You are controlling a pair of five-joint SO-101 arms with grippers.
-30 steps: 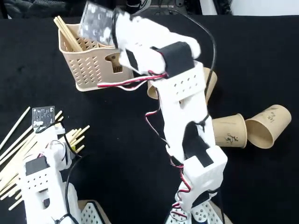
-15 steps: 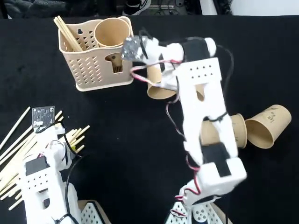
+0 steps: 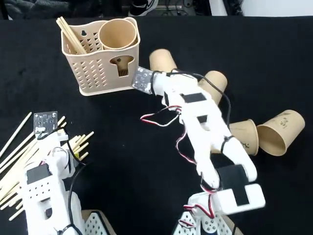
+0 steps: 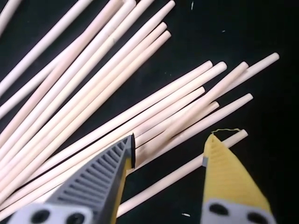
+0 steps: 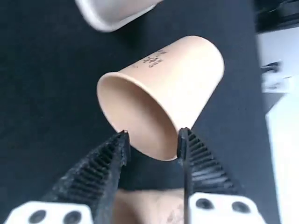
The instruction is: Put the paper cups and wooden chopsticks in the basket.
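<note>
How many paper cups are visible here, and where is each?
5. One cup stands in the basket; a second lies just beside it; a third partly behind the right arm; two more lie farther right. The arm may hide others.

The tabletop (image 3: 274, 58) is plain black. The basket (image 3: 98, 68) is beige, its walls patterned with rows of small slots. The paper cups (image 3: 281, 129) are tan-brown with small dark printed marks; the cup (image 5: 163, 93) in the right wrist view has a paler tan inside. The wooden chopsticks (image 4: 93, 93) are pale, unpainted wood. Both arms (image 3: 205, 132) are white with black blocks and red, white and black wires. The left end effector (image 4: 172, 140) has one grey ribbed finger and one yellow finger; the right end effector (image 5: 153, 133) is black and ribbed.
</note>
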